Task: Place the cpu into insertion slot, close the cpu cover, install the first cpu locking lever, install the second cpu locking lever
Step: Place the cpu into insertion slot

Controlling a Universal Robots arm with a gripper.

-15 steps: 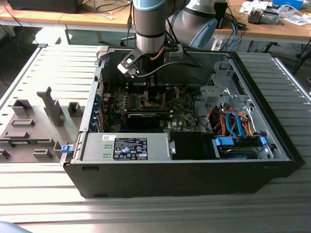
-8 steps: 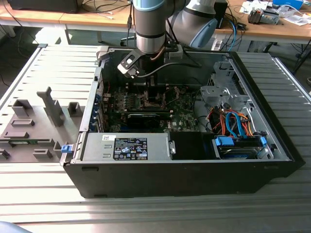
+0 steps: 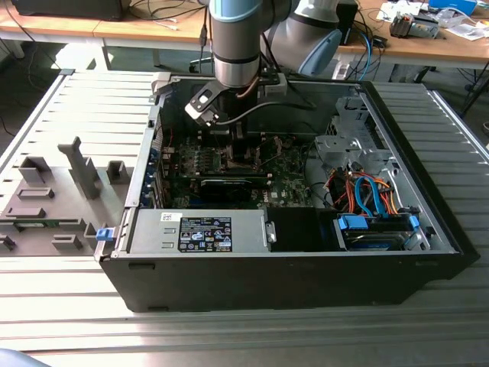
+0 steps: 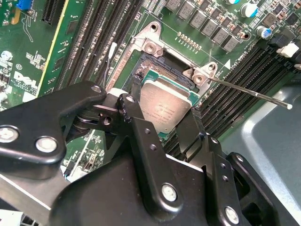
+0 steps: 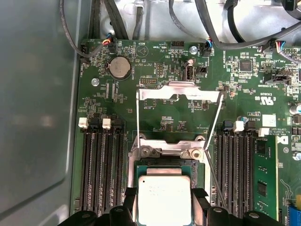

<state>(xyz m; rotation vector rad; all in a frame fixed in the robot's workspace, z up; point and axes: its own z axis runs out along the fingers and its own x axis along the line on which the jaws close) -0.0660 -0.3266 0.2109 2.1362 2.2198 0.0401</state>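
Observation:
In both wrist views my gripper (image 4: 162,120) (image 5: 164,209) is shut on the cpu (image 4: 165,107) (image 5: 163,197), a silver-topped square chip with a black finger on each of two opposite sides. The cpu sits right over the insertion slot (image 4: 155,66) (image 5: 164,165). Whether it rests in the slot or hangs just above it I cannot tell. The cpu cover (image 5: 178,92) stands swung open beyond the slot. A thin locking lever (image 4: 249,92) sticks out, unlatched. In the exterior view the gripper (image 3: 235,144) reaches down into the open computer case onto the green board.
Long black memory slots (image 5: 101,169) (image 5: 235,165) flank the socket. A black graphics card (image 3: 229,186), a power supply (image 3: 199,229) and a drive bay with blue and orange cables (image 3: 367,206) fill the case. Grey fixtures (image 3: 46,199) stand on the table at the exterior view's left.

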